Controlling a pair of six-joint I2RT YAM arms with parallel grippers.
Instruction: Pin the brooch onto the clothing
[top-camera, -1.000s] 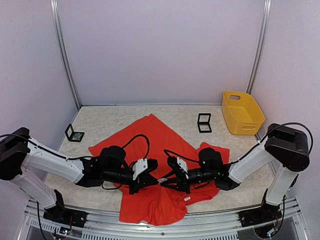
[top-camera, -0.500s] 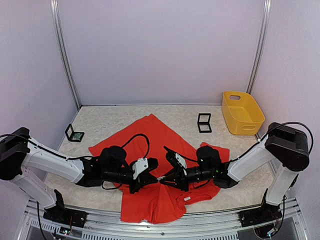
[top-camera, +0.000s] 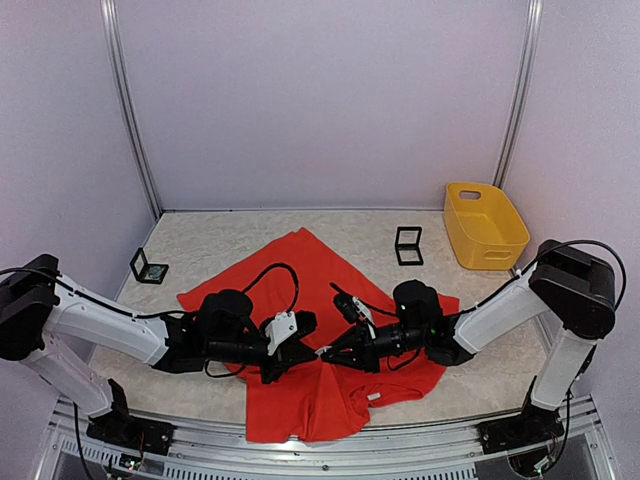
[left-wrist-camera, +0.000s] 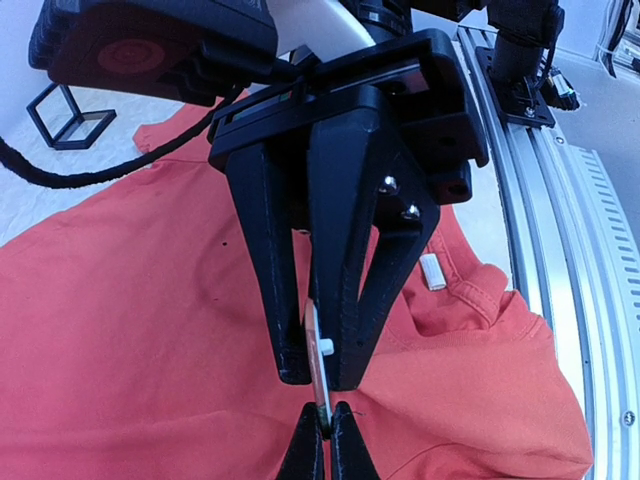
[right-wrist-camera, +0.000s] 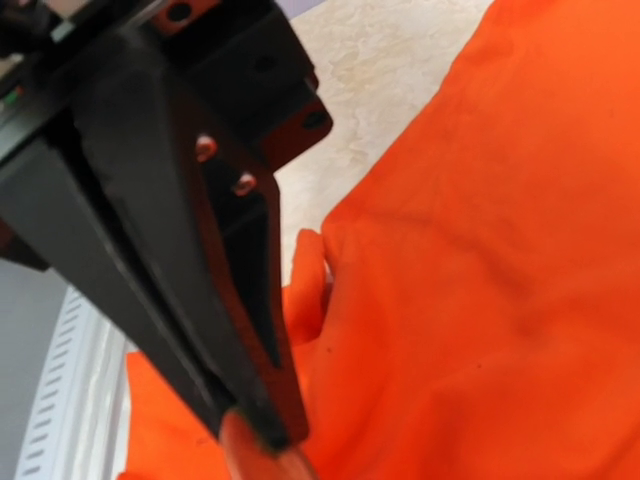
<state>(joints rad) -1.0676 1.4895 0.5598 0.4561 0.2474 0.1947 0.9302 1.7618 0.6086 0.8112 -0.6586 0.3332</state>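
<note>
The red T-shirt (top-camera: 300, 270) lies spread and rumpled on the table, its white label (top-camera: 374, 397) near the front edge. My two grippers meet tip to tip over its lower middle. My left gripper (top-camera: 311, 353) is shut on the edge of the brooch (top-camera: 322, 352). In the left wrist view the brooch (left-wrist-camera: 320, 350) is a thin disc seen edge-on with a small white peg, held just above the T-shirt (left-wrist-camera: 120, 300) by my left gripper (left-wrist-camera: 327, 438). My right gripper (left-wrist-camera: 318, 378) is closed around the brooch from the opposite side. In the right wrist view my left gripper covers most of the brooch (right-wrist-camera: 250, 462).
A yellow bin (top-camera: 485, 225) stands at the back right. A black wire-frame stand (top-camera: 407, 245) sits behind the shirt, another (top-camera: 148, 266) at the left. The aluminium rail (top-camera: 300, 455) runs along the front edge, close to the shirt's hem.
My right gripper has turned, and its tips meet the left gripper at the brooch. The shirt's front part has shifted a little. The left arm has barely moved.
</note>
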